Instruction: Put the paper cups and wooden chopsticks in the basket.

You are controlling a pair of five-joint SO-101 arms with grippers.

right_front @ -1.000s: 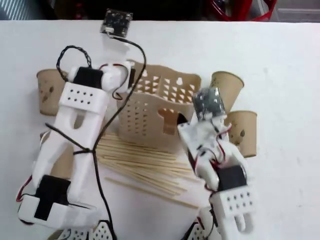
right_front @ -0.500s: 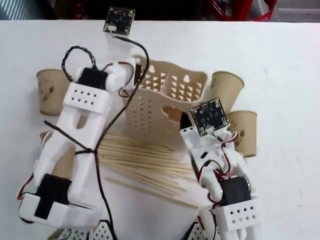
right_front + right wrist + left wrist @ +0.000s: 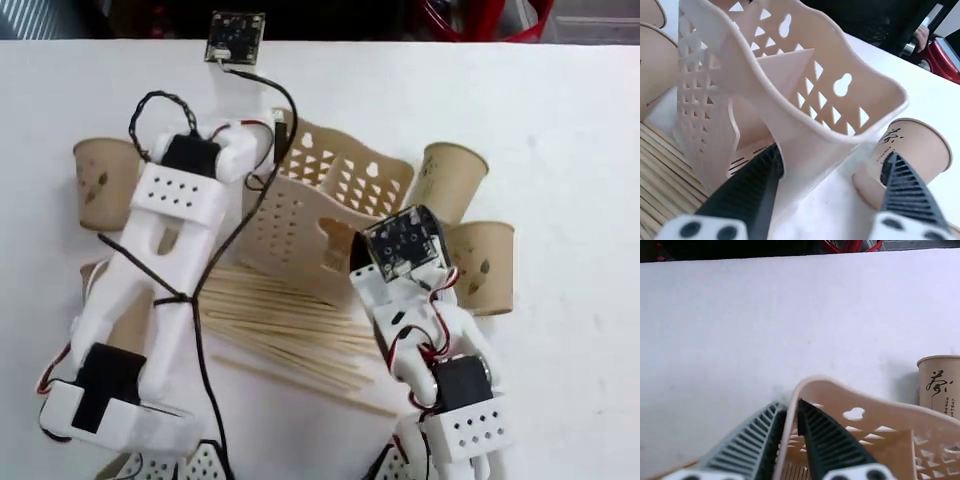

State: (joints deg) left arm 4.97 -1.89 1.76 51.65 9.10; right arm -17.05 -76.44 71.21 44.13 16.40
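1. Basket point(image 3: 330, 200) of pale perforated plastic sits in the middle of the white table point(image 3: 560, 120), turned askew to the table's edges, between the two arms
2. Left gripper point(image 3: 792, 407) is at the far left corner of the basket; its dark ribbed fingers are drawn narrow and pinch the rim point(image 3: 865, 405) between them, one on the inside and one on the outside
3. Right gripper point(image 3: 834, 155) is at the near right corner of the basket, with its fingers spread wide; the corner wall point(image 3: 790, 90) stands in the gap between them, and whether either finger touches it cannot be told
4. Wooden chopsticks point(image 3: 290, 335) lie in a loose flat pile on the table just near of the basket, between the two arms, none of them inside it
5. One paper cup point(image 3: 450, 180) lies on its side just right of the basket's far right corner, and a second paper cup point(image 3: 482, 265) is just near of it, beside the right arm
6. A third paper cup point(image 3: 100, 185) is at the far left, beside the left arm and well apart from the basket
7. A fourth paper cup point(image 3: 112, 318) shows partly under the left arm, on the near left
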